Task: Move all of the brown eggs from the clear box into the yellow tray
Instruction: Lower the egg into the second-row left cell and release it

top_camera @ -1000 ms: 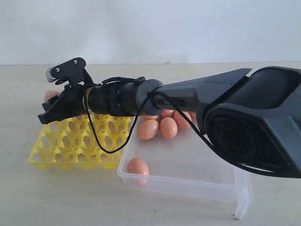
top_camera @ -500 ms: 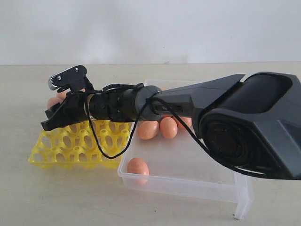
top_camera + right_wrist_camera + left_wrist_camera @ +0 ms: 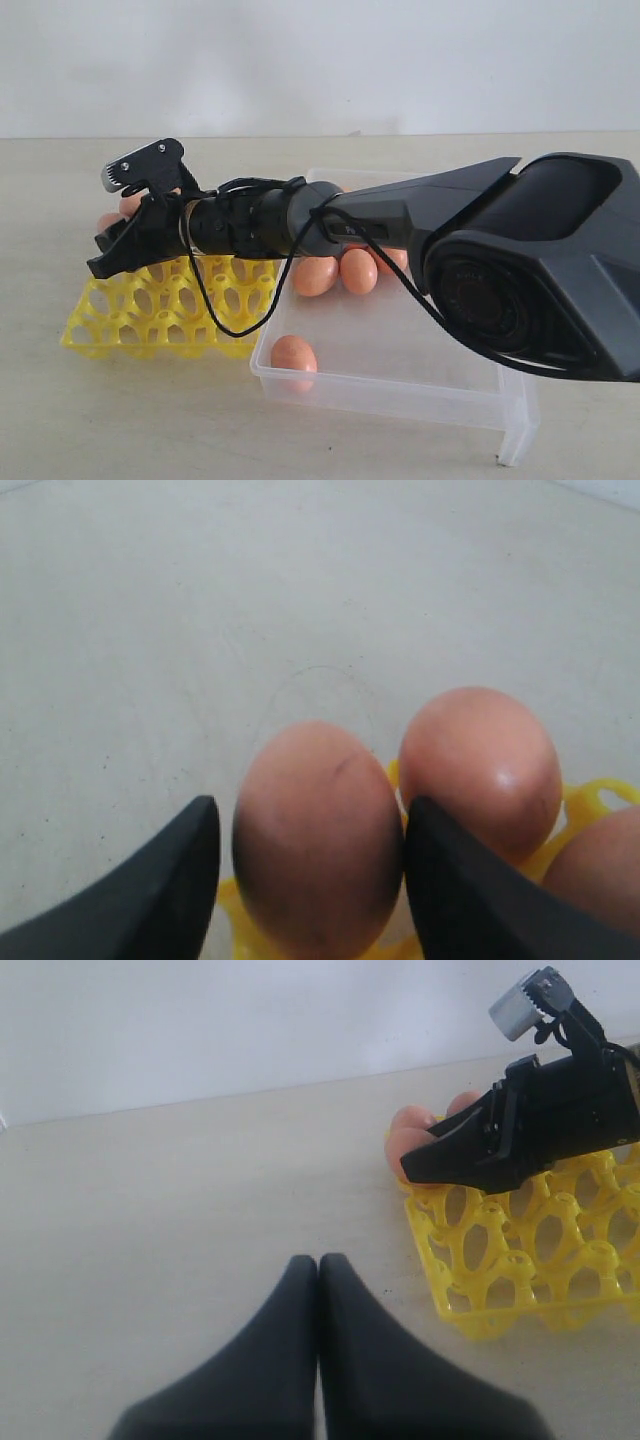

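Note:
My right gripper [image 3: 106, 250] reaches across to the far left corner of the yellow tray [image 3: 150, 312]. In the right wrist view its jaws [image 3: 310, 818] straddle a brown egg [image 3: 316, 842] seated in the left-edge cup just in front of the corner one. A thin gap shows on one side, so the gripper is open. Two more eggs [image 3: 482, 765] sit beside it in the tray. The clear box [image 3: 400, 352] holds one egg near its front left corner [image 3: 293, 355] and several at the back [image 3: 316, 274], partly hidden by the arm. My left gripper [image 3: 318, 1265] is shut and empty, over bare table beside the tray [image 3: 500, 1260].
The right arm's black body [image 3: 530, 280] fills the right side of the exterior view and hides part of the box. A black cable [image 3: 215, 300] loops down from the wrist over the tray. A pale wall stands behind the beige table [image 3: 120, 420].
The right gripper has moved slightly down at the tray's far corner. Its jaws have loosened around the egg. The left gripper has not visibly moved.

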{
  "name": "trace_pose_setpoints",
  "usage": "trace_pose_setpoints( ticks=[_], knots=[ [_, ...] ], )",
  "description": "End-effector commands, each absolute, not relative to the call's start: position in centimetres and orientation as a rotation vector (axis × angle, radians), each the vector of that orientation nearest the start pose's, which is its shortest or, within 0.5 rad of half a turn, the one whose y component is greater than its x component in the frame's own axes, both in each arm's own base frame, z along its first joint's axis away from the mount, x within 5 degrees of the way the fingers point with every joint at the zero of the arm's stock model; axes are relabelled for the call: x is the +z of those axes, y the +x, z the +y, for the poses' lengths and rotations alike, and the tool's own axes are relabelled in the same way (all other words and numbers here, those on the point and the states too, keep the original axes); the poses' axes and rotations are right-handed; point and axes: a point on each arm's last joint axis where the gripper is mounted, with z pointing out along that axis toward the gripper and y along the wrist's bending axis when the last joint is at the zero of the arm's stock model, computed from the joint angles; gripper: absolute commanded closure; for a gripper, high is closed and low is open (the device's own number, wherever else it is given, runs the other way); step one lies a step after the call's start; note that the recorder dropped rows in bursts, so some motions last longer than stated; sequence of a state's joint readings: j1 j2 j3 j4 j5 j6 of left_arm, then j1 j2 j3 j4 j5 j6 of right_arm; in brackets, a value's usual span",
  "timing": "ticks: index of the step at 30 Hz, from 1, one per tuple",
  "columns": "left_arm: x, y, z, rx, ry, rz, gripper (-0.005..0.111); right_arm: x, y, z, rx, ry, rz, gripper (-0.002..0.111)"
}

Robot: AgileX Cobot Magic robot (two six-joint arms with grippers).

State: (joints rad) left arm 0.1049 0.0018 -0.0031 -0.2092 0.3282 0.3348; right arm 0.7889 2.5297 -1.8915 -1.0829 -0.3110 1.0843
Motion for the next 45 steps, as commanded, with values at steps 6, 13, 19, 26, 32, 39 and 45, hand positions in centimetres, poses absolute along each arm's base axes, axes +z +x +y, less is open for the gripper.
trace_pose_setpoints(
  ticks=[6,13,19,26,32,39,45],
  knots=[
    [18.5,5.4,0.0,0.107,0.061,1.791,0.111,11.5,37.9,41.3,0.772,-0.927,1.806,0.054],
    [18.5,5.4,0.0,0.107,0.061,1.791,0.111,14.0,38.3,40.8,0.683,-0.895,1.801,0.054],
    [18.5,5.4,0.0,0.107,0.061,1.791,0.111,15.1,38.3,40.8,0.686,-0.889,1.782,0.054],
    [18.5,5.4,0.0,0.107,0.061,1.791,0.111,15.2,38.4,40.7,0.694,-0.841,1.815,0.067],
    [18.5,5.4,0.0,0.107,0.061,1.791,0.111,16.9,38.4,40.5,0.693,-0.804,1.808,0.108],
    [18.5,5.4,0.0,0.107,0.061,1.791,0.111,21.5,38.1,38.8,0.353,-0.667,1.885,0.109],
    [18.5,5.4,0.0,0.107,0.061,1.791,0.111,26.0,33.0,40.7,0.075,-0.885,1.766,0.109]
  ],
)
